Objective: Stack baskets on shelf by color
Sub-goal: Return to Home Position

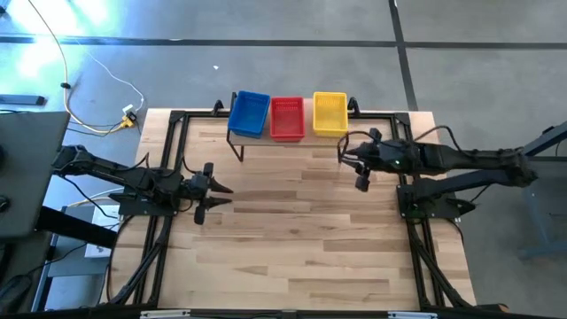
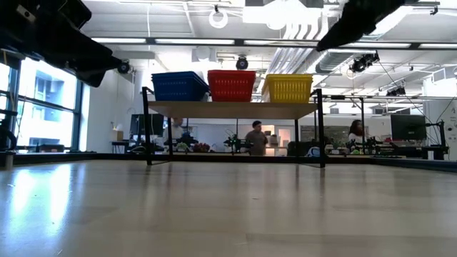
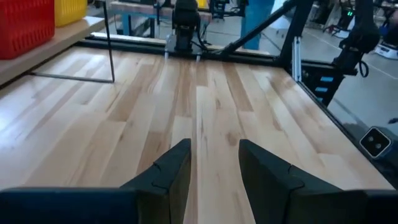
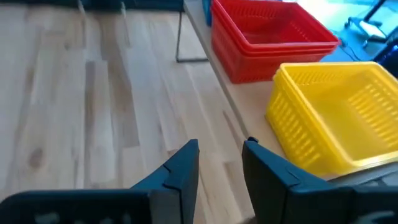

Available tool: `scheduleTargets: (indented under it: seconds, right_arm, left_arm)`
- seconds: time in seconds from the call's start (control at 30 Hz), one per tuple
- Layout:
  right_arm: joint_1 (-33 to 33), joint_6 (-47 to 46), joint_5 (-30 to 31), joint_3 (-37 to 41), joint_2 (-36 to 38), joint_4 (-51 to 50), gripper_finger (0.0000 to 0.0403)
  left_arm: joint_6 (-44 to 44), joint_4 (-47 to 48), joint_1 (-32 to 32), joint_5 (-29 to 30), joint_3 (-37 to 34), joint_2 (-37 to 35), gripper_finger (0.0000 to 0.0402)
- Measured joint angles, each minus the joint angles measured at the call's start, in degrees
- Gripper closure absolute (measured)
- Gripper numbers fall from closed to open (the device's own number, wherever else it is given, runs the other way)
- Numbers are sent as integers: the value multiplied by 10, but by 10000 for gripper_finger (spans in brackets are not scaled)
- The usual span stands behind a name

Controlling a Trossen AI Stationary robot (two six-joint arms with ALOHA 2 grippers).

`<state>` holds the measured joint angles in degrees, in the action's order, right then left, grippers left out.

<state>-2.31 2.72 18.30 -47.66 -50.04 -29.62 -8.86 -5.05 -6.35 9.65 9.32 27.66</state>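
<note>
Tabletop: plain wood fills the foreground nearest the low camera, and the high view shows no basket lying on it.
Baskets: they sit in three piles, the blue stack, the red stack and the yellow stack, side by side with one colour to each pile.
Shelf: it stands at the far edge of the tabletop and carries all three piles in a row.
Count: the red pile shows nested rims in the right wrist view, but the number in each pile cannot be told for sure.
Right claw: its fingers are slightly parted and hold nothing; it hangs near the yellow stack without touching it.
Left claw: its fingers are parted and empty; it is over the tabletop's left side, well apart from the shelf.
Done: the sorting and stacking look complete.
Left: apparently only parking both arms remains.
</note>
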Motion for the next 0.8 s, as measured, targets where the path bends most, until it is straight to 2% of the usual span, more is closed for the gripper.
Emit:
scheduleTargets:
  seconds: [0.33,0.6,0.8]
  right_arm:
    - [31,-9,0,204,112,219,293]
    - [48,-40,44,300,173,260,293]
    - [61,-24,56,368,229,323,293]
  left_arm:
    - [23,-69,0,6,-50,-15,275]
    - [20,-111,0,48,-78,-25,275]
    - [50,-111,0,62,-78,-66,275]
